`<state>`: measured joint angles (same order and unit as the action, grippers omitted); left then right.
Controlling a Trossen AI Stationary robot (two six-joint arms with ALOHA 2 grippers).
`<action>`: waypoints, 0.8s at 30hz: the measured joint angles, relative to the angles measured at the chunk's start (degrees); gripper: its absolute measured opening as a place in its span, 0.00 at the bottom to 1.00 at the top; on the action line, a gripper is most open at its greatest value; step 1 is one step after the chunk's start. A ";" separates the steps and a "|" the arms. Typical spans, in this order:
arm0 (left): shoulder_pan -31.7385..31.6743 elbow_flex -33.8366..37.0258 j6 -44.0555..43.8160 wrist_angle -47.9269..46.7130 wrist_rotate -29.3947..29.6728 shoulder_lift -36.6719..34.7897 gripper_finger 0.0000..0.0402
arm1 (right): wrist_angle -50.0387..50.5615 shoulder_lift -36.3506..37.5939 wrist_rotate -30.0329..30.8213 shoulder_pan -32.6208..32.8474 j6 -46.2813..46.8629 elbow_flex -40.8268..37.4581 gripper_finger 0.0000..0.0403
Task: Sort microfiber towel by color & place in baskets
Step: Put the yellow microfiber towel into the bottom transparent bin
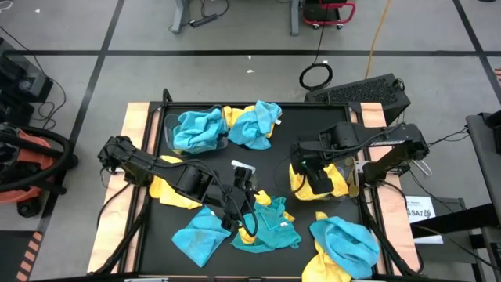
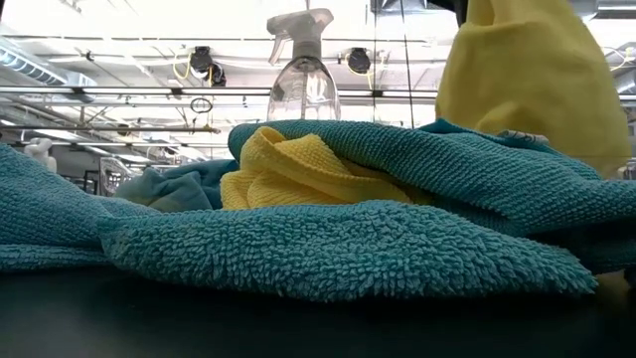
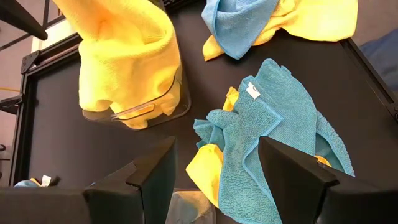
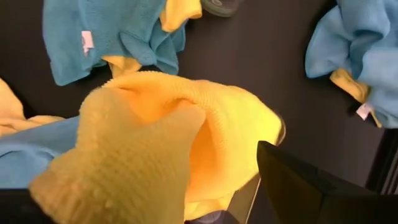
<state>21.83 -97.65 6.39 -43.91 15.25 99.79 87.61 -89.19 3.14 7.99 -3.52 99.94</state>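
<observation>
— How far had we come with the sorting?
— One basket [image 1: 174, 125] held blue towels [image 1: 197, 129], the other [image 1: 350, 182] yellow ones [image 1: 338, 184]; several mixed towels [image 1: 270, 227] lay loose on the counter [image 1: 270, 168].
— And our jaws?
— The left gripper [image 1: 245, 213] stood apart and empty over the loose pile. The right gripper [image 1: 317, 174] was at the yellow basket; its grip we could not tell.

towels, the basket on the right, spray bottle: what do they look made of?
Teal towel: soft looped pile, looks like microfiber terry, matte.
Yellow towel: finer waffle-like weave, also matte cloth.
Right basket: clear, glossy, rigid, probably plastic; yellow cloth shows through its wall.
Spray bottle: transparent body, pale trigger head, likely plastic.
</observation>
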 joint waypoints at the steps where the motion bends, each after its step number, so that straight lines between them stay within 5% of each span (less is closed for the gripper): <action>1: 0.00 0.00 0.00 -0.01 0.00 0.00 0.57 | 0.66 -0.01 0.01 0.00 0.53 -0.01 0.54; 12: 0.02 0.00 0.00 0.00 0.00 0.00 0.57 | 2.07 0.09 4.59 -0.13 3.31 -6.52 0.54; 24: -0.01 0.00 0.00 -0.02 0.00 0.00 0.57 | -14.98 -0.04 3.55 -2.03 6.70 -32.19 0.46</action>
<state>21.82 -97.65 6.39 -43.92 15.25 99.79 72.63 -89.23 6.69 5.96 3.18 67.75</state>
